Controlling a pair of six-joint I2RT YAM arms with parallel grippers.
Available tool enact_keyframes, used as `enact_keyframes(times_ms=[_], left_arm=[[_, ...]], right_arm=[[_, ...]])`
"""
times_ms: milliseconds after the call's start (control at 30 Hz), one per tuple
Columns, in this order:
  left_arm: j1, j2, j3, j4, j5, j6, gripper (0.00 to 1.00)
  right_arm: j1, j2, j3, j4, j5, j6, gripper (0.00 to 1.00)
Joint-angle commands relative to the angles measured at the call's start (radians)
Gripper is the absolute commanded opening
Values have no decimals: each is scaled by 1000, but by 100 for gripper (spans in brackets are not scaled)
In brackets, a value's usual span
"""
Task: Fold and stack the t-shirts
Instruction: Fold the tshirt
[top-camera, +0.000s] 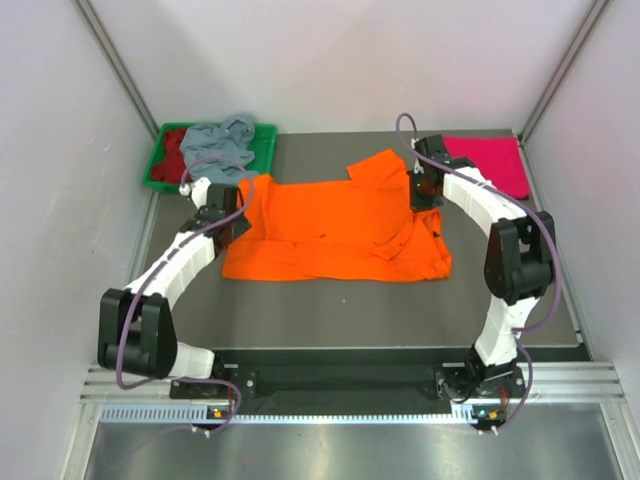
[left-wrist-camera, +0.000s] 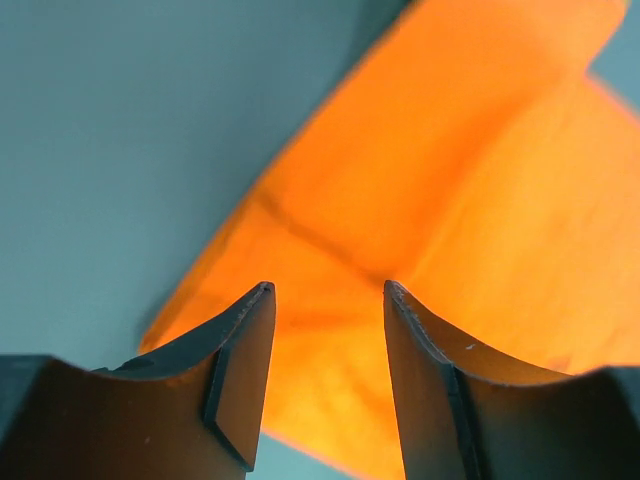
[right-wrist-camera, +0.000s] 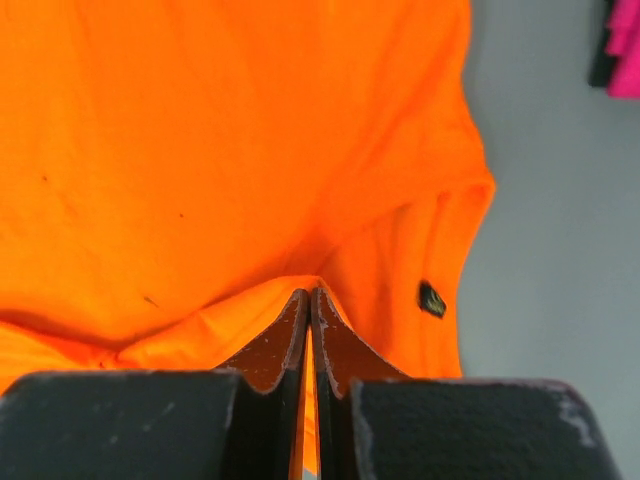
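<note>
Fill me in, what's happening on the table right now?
Both arms are on the orange t-shirt, spread across the middle of the table. The right gripper is pinched shut on a fold near its far right side. The left gripper is open over the shirt's left edge, gripping nothing yet. A magenta t-shirt lies flat at the far right. The grey-blue t-shirt and dark red t-shirt sit in the green tray, far left.

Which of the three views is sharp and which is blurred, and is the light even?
Left wrist view: the orange t-shirt looks soft and blurred, while the fingers of the left gripper have sharper edges. Right wrist view: the cloth's folds and a small dark tag are fairly crisp. Top external view: sharp and evenly lit, with only faint shadows.
</note>
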Motion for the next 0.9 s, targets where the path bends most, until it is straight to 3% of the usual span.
enact_keyframes(times_ms=[0,167,333,600,633,733,867], left_arm=[[-4,-60,-97,47,150,49,52],[-4,-99,-197,46,126,-1,52],[-4,-68,-185,-29,95,-5,51],[-3,-151,-220,-48,90,-14,54],[-3,-166,-232,-54,87,-18,54],[-3,-194,-271,-74,54,-33,55],[-3,-246,-308,-80,4,-47,56]], right_arm=[[19,37,67,38,-10,-19,0],[19,65,72,60,14,-50,0],[21,79,84,88,-22,-110,0],[22,66,86,117,-61,-82,4],[24,62,96,114,-62,-72,7],[35,50,127,44,-55,-26,27],[35,-16,127,-103,34,132,38]])
